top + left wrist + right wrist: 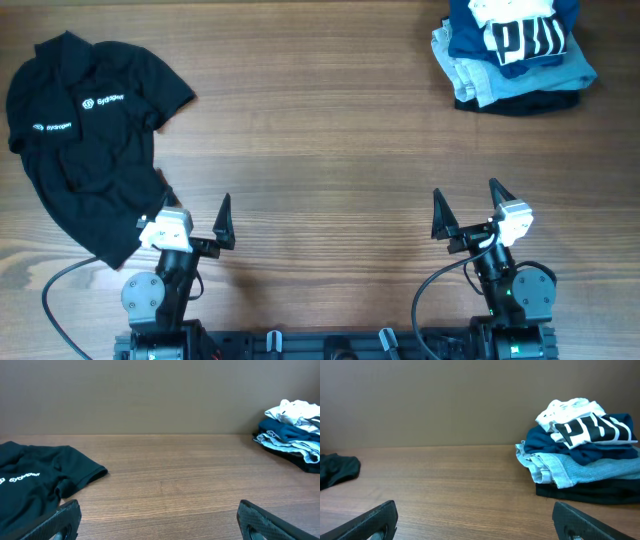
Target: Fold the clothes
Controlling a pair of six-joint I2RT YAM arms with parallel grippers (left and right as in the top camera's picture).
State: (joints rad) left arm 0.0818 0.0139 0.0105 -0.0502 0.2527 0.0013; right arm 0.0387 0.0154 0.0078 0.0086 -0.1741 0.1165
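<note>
The clothes, one black polo shirt (pixel 90 140) with small white logos, lie crumpled and unfolded at the table's left, collar toward the far edge. The left wrist view has the shirt (pixel 35 480) at its left, the right wrist view a dark edge of it (pixel 337 470). My left gripper (pixel 195 205) stands open at the near edge, its outer finger right beside the shirt's hem, nothing between the fingertips (pixel 65 515). My right gripper (pixel 466 195) is open too, over bare wood at the near right, far from the shirt.
A pile of folded garments (pixel 515 50) sits at the far right: white with a black-and-white print on top, navy, pale blue-grey and black beneath. It also shows in the left wrist view (pixel 292 440) and the right wrist view (pixel 585 455). Bare wood table (pixel 320 130) lies between.
</note>
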